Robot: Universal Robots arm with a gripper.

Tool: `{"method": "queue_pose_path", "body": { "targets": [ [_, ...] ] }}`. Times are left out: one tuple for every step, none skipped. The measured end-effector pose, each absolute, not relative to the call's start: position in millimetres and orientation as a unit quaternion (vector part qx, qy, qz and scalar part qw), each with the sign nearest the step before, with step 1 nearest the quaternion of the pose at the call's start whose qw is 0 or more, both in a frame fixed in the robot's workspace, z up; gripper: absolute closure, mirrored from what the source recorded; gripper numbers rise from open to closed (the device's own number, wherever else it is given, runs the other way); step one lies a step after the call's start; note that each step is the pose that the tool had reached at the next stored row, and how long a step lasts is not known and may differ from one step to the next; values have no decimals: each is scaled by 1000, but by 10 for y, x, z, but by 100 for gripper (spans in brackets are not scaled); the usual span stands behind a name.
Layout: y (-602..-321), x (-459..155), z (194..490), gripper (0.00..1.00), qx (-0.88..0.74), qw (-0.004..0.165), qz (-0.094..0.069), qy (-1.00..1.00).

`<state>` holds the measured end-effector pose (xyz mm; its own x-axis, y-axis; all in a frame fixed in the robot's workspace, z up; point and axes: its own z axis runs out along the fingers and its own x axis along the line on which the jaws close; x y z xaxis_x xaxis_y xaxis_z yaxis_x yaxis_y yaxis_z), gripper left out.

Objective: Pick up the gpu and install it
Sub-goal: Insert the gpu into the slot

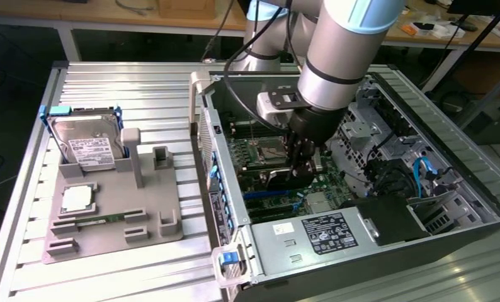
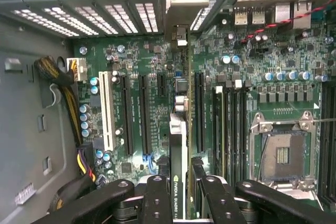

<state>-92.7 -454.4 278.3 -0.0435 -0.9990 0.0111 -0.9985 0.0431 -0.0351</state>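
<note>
The gpu, a thin black card with a silvery metal bracket, is seen edge-on in the wrist view between my two black fingers. My gripper is shut on it. The card stands upright over the green motherboard, in line with the black expansion slots, and its bracket end points toward the case's rear slot openings. Whether its edge sits in a slot is hidden. In the exterior view my gripper reaches down inside the open computer case with the gpu under it.
On the exterior view's left a grey fixture holds a hard drive in a blue frame, a processor chip and a green memory stick. Inside the case are the empty CPU socket, a white slot and the power supply.
</note>
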Motion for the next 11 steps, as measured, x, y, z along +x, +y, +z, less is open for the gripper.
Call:
{"method": "queue_pose_path", "body": {
  "targets": [
    [-4544,-937,2779,73,-692,8,-16,722],
    [-4544,-947,2776,73,-692,8,-17,722],
    [-4545,-954,2773,73,-692,8,-17,722],
    [-4545,-959,2771,73,-692,8,-17,722],
    [-4545,-962,2769,73,-692,8,-17,722],
    [-4545,-967,2765,73,-692,8,-17,722],
    [-4544,-969,2761,73,-692,8,-17,722],
    [-4544,-972,2757,73,-692,8,-17,722],
    [-4545,-976,2752,73,-691,8,-17,722],
    [-4545,-982,2750,73,-692,8,-17,722],
    [-4545,-988,2747,73,-692,8,-17,722]
  ]
}}
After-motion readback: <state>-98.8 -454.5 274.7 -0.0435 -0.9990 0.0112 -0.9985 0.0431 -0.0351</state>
